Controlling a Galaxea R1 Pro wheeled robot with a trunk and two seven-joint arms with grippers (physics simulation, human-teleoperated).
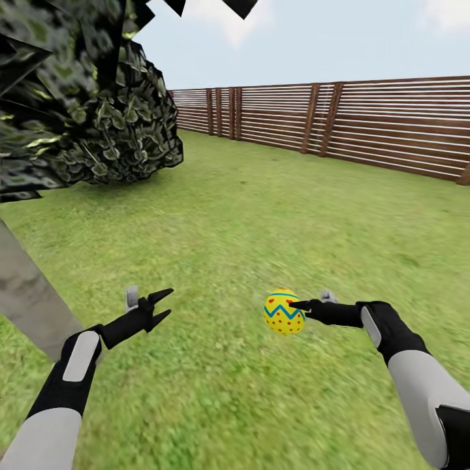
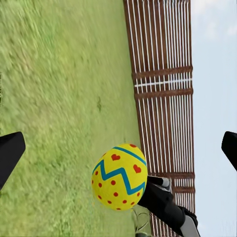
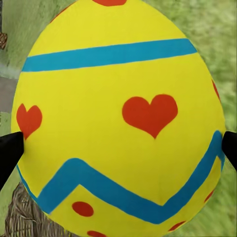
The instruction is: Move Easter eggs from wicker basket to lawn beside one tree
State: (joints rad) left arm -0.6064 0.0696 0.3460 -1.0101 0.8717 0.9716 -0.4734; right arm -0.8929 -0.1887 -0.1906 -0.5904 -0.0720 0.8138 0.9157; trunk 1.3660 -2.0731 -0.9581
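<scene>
My right gripper (image 1: 292, 307) is shut on one Easter egg (image 1: 282, 318), yellow with a blue zigzag and red marks, held above the lawn (image 1: 248, 215). In the right wrist view the egg (image 3: 121, 118) sits between the black fingertips (image 3: 10, 153). The left wrist view looks across at the same egg (image 2: 120, 177) and the right gripper (image 2: 149, 190). My left gripper (image 1: 162, 307) stands open and empty, a short way from the tree trunk (image 1: 26, 294). A brown rough shape (image 3: 19, 217) peeks past the egg; I cannot tell whether it is the wicker basket.
The tree's dark mottled crown (image 1: 85, 98) hangs over the upper left. A brown slatted wooden fence (image 1: 339, 121) closes off the far side of the grass. Open lawn stretches between my arms and the fence.
</scene>
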